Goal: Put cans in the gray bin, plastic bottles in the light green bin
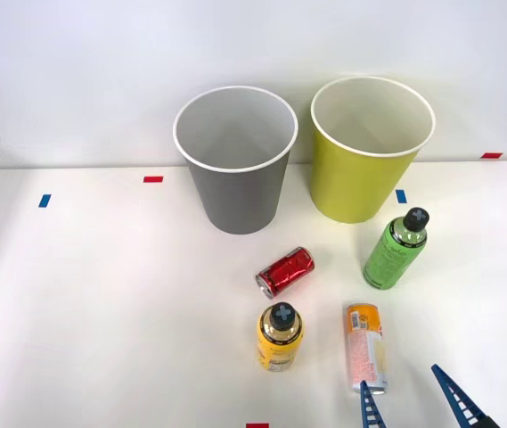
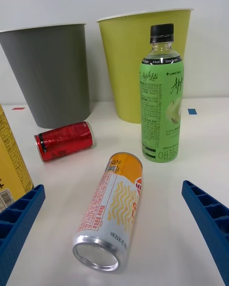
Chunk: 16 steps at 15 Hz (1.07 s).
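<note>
Orange can (image 1: 365, 347) (image 2: 111, 209): lying on its side on table (image 1: 102, 303), lower right of centre in front view, long axis running up-frame, silver end toward bottom edge; nothing touching it.

Red can (image 1: 285, 271) (image 2: 64, 140): lying on its side, centre of front view, tilted diagonally, just below gray bin; apart from other items.

Yellow bottle (image 1: 280, 337) (image 2: 10, 171): upright, black cross-marked cap on, lower centre of front view, left of orange can, below red can.

Green bottle (image 1: 396, 249) (image 2: 161, 109): upright, black cap on, right of centre in front view, just below light green bin.

Gray bin (image 1: 235, 160) (image 2: 52, 74): upright, upper centre of front view, white rim and white inside; contents not visible.

Light green bin (image 1: 366, 147) (image 2: 126, 66): upright, upper right of centre, beside gray bin with a narrow gap between; contents not visible.

Right gripper (image 1: 413, 397) (image 2: 114, 229): bottom right of front view, jaws spread wide, holding nothing; blue ribbed fingers (image 1: 370, 408) either side of orange can's silver end, clear gaps on both sides in wrist view.

Tape marks, red (image 1: 153, 179) and blue (image 1: 44, 201): scattered on table toward its far edge, one blue (image 1: 401, 196) beside light green bin.

Wall (image 1: 75, 71): plain white, behind bins.
</note>
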Each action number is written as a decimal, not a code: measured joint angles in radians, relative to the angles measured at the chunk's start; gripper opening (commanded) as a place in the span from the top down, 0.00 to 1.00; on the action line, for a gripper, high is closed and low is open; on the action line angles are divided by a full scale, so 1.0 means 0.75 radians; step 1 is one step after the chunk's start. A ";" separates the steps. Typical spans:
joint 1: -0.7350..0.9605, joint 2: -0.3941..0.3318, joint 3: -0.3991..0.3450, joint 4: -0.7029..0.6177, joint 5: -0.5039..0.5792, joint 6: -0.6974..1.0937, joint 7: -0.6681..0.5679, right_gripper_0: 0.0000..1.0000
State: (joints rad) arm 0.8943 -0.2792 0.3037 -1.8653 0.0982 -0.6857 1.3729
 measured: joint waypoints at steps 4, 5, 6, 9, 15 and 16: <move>0.000 0.000 0.000 0.000 0.000 0.000 0.000 0.00; 0.000 0.000 0.000 0.000 0.000 0.000 0.000 0.00; 0.000 0.000 0.000 0.000 0.000 0.000 0.000 0.00; 0.000 0.000 0.000 0.000 0.000 0.000 0.000 0.00; 0.000 0.000 0.000 0.000 0.000 0.000 0.000 0.00; 0.000 0.000 0.000 0.000 0.000 0.000 0.000 0.00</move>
State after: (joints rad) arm 0.8943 -0.2792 0.3037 -1.8653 0.0982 -0.6857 1.3730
